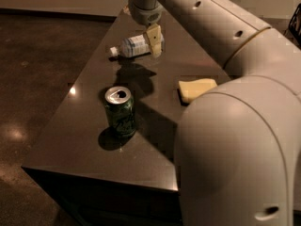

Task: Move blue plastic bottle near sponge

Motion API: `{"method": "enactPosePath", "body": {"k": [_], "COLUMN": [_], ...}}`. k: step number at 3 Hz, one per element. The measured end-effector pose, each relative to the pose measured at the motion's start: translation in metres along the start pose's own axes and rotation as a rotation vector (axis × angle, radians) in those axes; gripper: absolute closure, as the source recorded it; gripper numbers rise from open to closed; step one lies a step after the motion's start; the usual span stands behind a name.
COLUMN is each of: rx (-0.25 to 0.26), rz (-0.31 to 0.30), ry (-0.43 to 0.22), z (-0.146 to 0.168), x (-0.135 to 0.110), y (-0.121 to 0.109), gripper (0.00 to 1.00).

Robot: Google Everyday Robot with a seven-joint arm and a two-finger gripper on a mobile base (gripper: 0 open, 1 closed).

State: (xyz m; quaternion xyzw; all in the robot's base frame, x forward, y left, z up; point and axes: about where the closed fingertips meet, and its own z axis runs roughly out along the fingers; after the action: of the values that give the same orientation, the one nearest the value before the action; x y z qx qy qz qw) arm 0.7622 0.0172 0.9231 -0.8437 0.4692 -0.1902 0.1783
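The blue plastic bottle lies on its side at the far part of the dark table, white cap pointing left. My gripper hangs from the arm right over the bottle's right end, and one pale finger shows in front of it. The sponge is pale yellow and flat. It lies on the table to the right and nearer, partly behind my arm's large shoulder.
A green soda can stands upright near the middle of the dark table. My big white arm fills the right side of the view. The table's left and front edges drop to a dark floor.
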Motion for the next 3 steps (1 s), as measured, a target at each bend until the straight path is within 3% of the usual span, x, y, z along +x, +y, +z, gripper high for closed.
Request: {"method": "enactPosePath", "body": {"k": [1,3], "rx": [-0.021,-0.162], "rz": [-0.033,-0.079], "ry": [0.047,0.173], "z": [0.008,0.045], "x": [0.006,0.023], "y": [-0.009,-0.001], "gripper": [0.0,0.0]}}
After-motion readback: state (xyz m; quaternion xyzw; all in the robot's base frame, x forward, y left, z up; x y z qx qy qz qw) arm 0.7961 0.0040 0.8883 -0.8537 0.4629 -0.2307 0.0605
